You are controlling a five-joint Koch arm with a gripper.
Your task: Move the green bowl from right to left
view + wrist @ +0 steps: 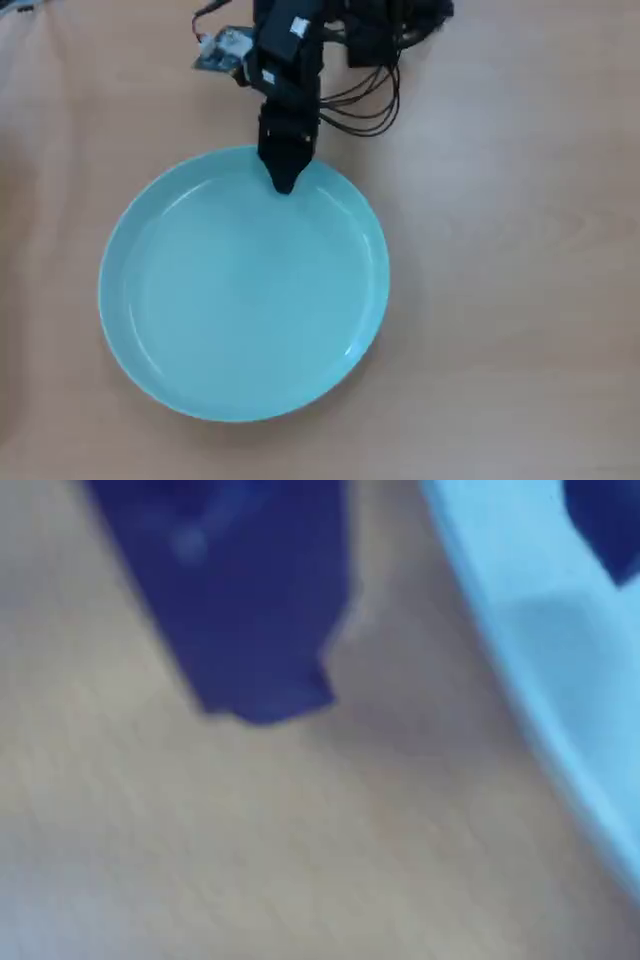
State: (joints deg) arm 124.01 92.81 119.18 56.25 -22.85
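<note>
The green bowl (240, 300) is a wide, shallow pale turquoise dish lying flat on the wooden table, left of centre in the overhead view. My black gripper (284, 180) reaches down from the top and its tip sits at the bowl's far rim. In the wrist view the bowl's rim (560, 650) runs down the right side. One dark jaw stands on the table outside the rim, the other shows at the top right corner above the dish. Bare wood shows between the outer jaw and the rim. The gripper (445, 640) is open astride the rim.
The arm's base, a small circuit board (222, 50) and looping black cables (370, 100) lie at the top centre of the overhead view. Bare wooden table (520, 300) spreads to the right of the bowl and along the left edge.
</note>
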